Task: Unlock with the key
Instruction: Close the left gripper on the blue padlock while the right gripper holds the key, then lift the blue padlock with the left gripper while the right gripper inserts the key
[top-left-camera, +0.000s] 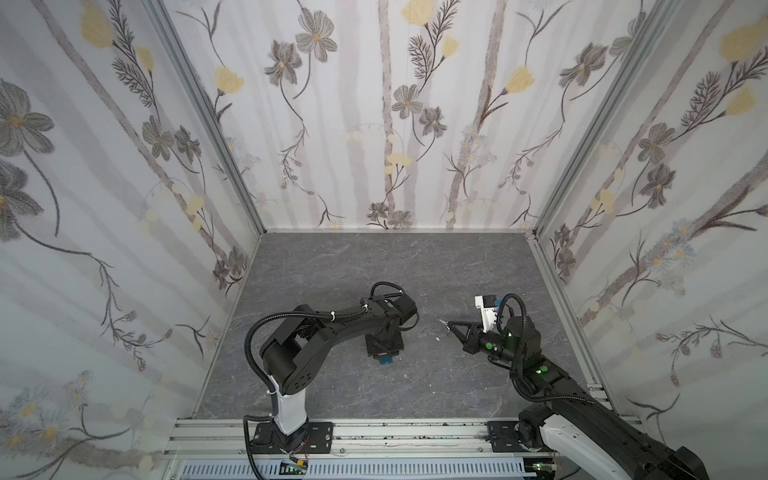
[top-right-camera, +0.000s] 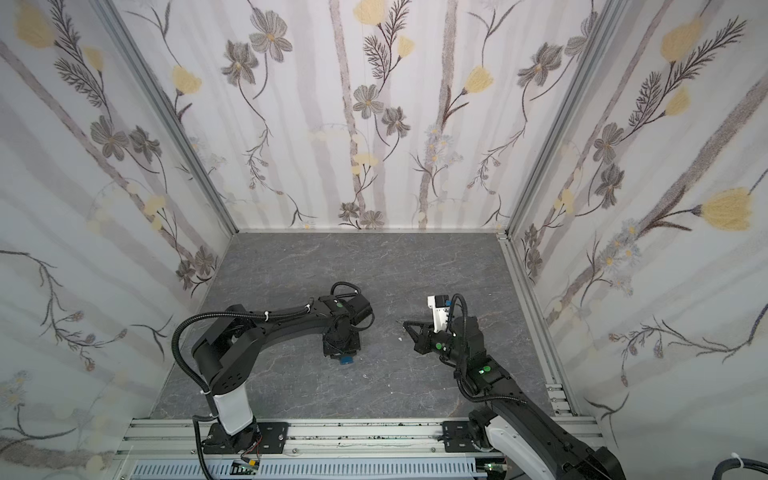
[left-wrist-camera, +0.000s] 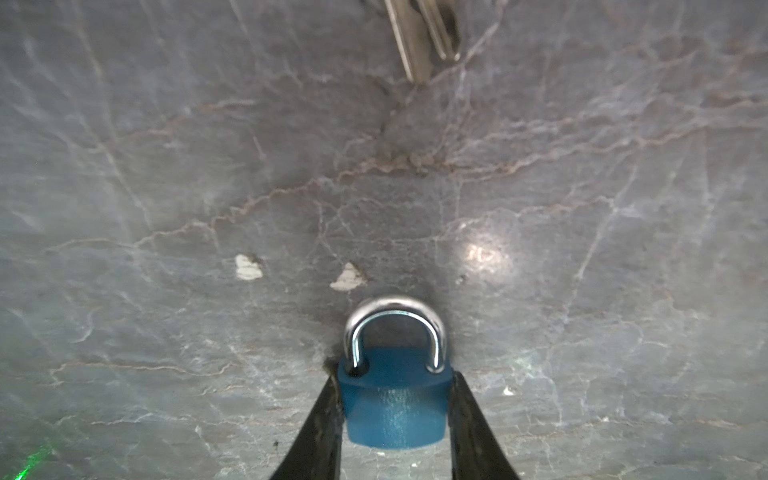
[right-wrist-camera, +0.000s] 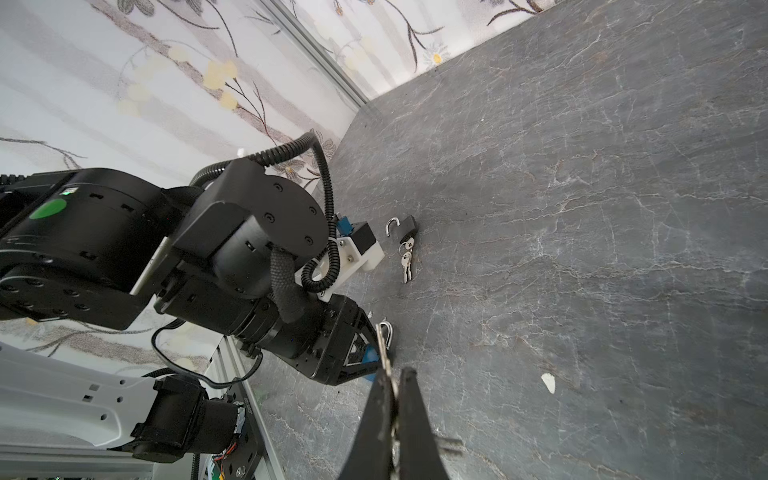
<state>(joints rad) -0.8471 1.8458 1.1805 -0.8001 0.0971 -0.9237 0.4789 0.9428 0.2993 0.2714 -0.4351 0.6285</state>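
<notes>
I saw the left claw clamped on both sides of the blue padlock, which lay on the table with both shackle legs seated. To the right of the padlock, apart from it, the right claw pinched the key, pointing toward it.

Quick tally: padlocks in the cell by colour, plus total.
blue padlock: 1, between the left gripper's fingers
black padlock: 1, shackle open
Total: 2
</notes>
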